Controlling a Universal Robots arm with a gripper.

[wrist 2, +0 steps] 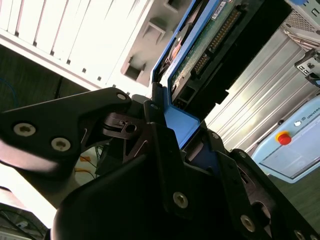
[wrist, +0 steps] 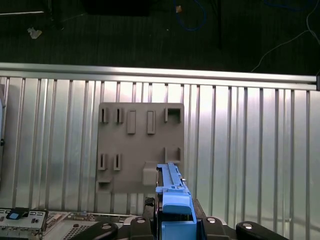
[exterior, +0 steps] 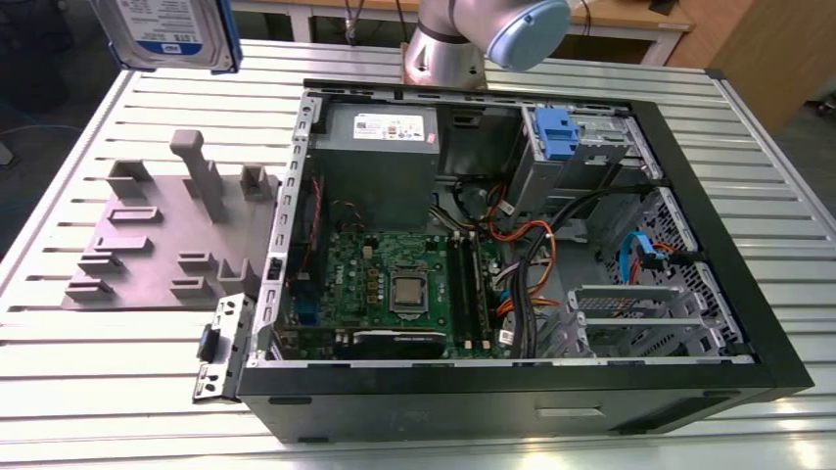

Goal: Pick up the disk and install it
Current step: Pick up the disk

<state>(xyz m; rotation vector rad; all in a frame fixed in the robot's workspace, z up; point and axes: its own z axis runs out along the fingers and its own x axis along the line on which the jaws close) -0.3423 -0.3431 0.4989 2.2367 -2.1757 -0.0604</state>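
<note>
Claw (wrist 2: 172, 126) grips the disk (exterior: 167, 29) by its blue end tab, seemingly to keep its sides free, above the rack (exterior: 144, 250) beside the case (exterior: 523, 390).

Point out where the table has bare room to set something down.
Bare table slats between the grey fixture plate and the near edge, on the exterior view's left of the computer case. Crowded: cables inside the case.
</note>
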